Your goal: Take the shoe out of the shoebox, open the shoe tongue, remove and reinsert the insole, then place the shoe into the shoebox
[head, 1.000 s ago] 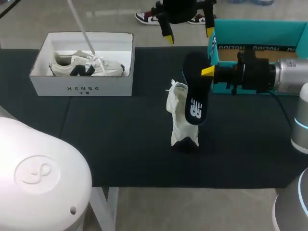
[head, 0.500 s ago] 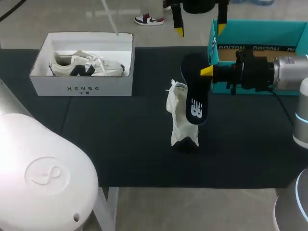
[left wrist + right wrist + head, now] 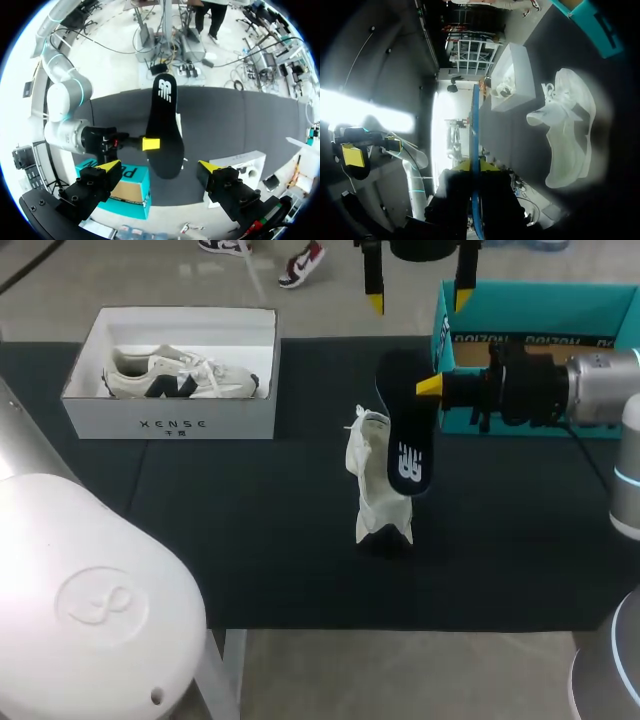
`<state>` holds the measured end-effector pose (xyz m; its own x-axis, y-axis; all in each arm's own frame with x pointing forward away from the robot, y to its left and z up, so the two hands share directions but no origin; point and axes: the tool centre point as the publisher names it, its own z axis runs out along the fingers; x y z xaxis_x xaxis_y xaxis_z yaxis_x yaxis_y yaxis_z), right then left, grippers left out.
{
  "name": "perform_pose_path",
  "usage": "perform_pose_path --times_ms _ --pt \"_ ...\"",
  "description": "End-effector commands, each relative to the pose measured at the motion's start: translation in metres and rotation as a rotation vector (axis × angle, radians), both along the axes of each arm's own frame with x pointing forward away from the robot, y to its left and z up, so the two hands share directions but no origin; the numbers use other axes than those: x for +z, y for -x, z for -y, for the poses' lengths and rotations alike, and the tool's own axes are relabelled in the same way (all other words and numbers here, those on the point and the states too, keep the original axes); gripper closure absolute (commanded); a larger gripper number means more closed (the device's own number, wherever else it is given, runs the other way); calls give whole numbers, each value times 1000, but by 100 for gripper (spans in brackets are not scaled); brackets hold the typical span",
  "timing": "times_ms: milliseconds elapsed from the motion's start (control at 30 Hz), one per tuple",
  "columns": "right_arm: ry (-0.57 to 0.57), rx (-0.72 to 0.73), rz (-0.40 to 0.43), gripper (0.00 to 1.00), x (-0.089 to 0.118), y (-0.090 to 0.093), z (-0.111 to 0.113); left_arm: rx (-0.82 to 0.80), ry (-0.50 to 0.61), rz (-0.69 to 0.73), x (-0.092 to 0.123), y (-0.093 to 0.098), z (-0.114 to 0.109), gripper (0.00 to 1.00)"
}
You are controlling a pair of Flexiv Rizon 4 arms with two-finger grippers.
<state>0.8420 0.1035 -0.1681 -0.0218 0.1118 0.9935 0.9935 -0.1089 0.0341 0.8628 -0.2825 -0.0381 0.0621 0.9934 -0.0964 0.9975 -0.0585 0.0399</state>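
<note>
A white shoe (image 3: 372, 495) lies on the dark mat, with the navy insole (image 3: 404, 435) held clear above it. My right gripper (image 3: 432, 387) comes in from the right and is shut on the insole's upper part. From the right wrist the insole (image 3: 475, 145) shows edge-on between the fingers, with the shoe (image 3: 568, 131) beyond. My left gripper (image 3: 419, 300) hangs open above the far table edge, holding nothing. In its view the insole (image 3: 163, 127) lies ahead of the open left gripper (image 3: 160, 167).
A white shoebox (image 3: 170, 422) holding a second shoe (image 3: 180, 375) sits at the back left. An open teal shoebox (image 3: 540, 300) stands at the back right, behind my right arm. It also shows beside the left finger as the teal shoebox (image 3: 129, 191).
My left gripper has drifted to the right and farther back, staying open. The right gripper, insole and shoe have barely moved.
</note>
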Motion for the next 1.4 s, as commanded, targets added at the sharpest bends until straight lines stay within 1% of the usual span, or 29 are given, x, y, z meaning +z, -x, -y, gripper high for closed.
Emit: perform_pose_path --times_ms 33,200,300,367,433,500,567,667,767,833,867,900,1067,1233,1300,1333,1367,1400 --pt "0 6 -3 100 -1 -2 -2 -6 17 -3 -2 0 -4 0" --pt "-2 5 -4 100 -1 -2 -2 -10 41 -4 -2 0 -4 0" --pt "-5 5 -4 100 -1 -2 -1 -15 116 -11 -1 2 -5 0" --pt "-4 5 -7 100 -2 -2 -1 -8 206 -9 0 4 -10 0" --pt "-1 6 -8 100 -2 -2 -1 34 347 -24 3 4 -22 0" --pt "0 3 -6 100 -1 -3 0 57 513 -46 3 5 -36 0" --pt "-1 -2 -4 100 0 -2 2 44 653 -32 3 9 -47 0" --pt "0 -6 -5 100 -1 -3 3 26 762 -7 6 16 -59 0" --pt "4 -5 -6 100 0 -3 3 -28 793 -30 7 20 -64 0" --pt "6 -3 -5 100 0 -3 3 -59 744 -23 6 21 -65 0" --pt "7 -3 -4 100 0 -3 4 -76 726 -45 5 21 -65 0" --pt "7 -1 -4 100 0 -3 4 -120 675 -64 3 21 -64 0" --pt "3 0 -2 100 0 -2 3 -120 675 -64 3 21 -64 0" --pt "-2 4 -12 100 -5 -3 4 -120 675 -64 3 21 -64 0" --pt "0 0 -10 100 -2 -3 5 -120 675 -64 3 21 -64 0" --pt "-1 -7 -3 100 1 -3 6 -112 678 -58 -3 24 -63 0" --pt "-10 -19 3 100 3 -2 8 -75 727 -14 -7 24 -62 0" --pt "-28 -31 9 100 6 -2 10 -10 808 -13 -10 24 -59 0"
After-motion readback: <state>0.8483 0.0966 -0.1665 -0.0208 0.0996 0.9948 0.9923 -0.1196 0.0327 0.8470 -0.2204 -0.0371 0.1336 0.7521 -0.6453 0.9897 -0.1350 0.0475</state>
